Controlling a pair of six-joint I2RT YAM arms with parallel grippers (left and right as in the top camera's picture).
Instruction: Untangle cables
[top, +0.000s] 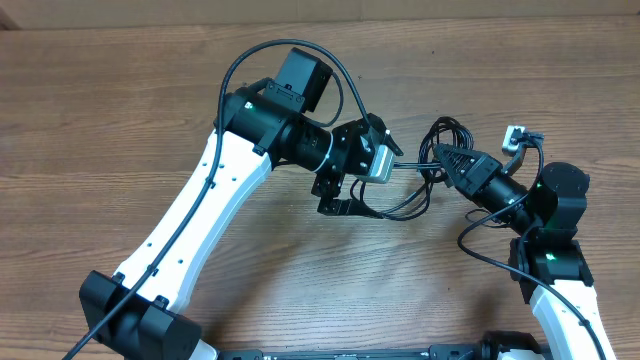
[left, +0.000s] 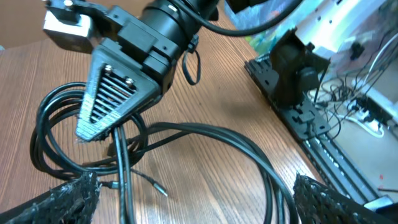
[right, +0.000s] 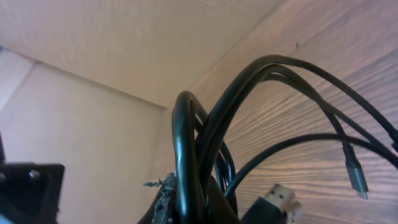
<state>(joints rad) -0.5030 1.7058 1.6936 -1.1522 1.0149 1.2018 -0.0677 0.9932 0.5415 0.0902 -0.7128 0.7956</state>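
Note:
The cables (top: 425, 185) are a tangle of thin black cords above the wooden table between the two arms. My right gripper (top: 441, 153) points left and is shut on several strands, lifting them. In the right wrist view the bundle (right: 189, 155) rises from the jaws (right: 193, 208), with a USB plug (right: 280, 200) and a small plug tip (right: 356, 175) hanging beside it. My left gripper (top: 343, 198) is open just left of the tangle. In the left wrist view its fingers (left: 193, 205) straddle cable strands (left: 249, 146) hanging in the air, and the right gripper (left: 106, 99) shows ahead.
The right arm's base (left: 298, 81) and the table's right edge with loose wires beyond it (left: 360, 106) show in the left wrist view. The left arm's own thick black wire (top: 300, 50) arches over its wrist. Bare wood (top: 120, 90) lies at the far left.

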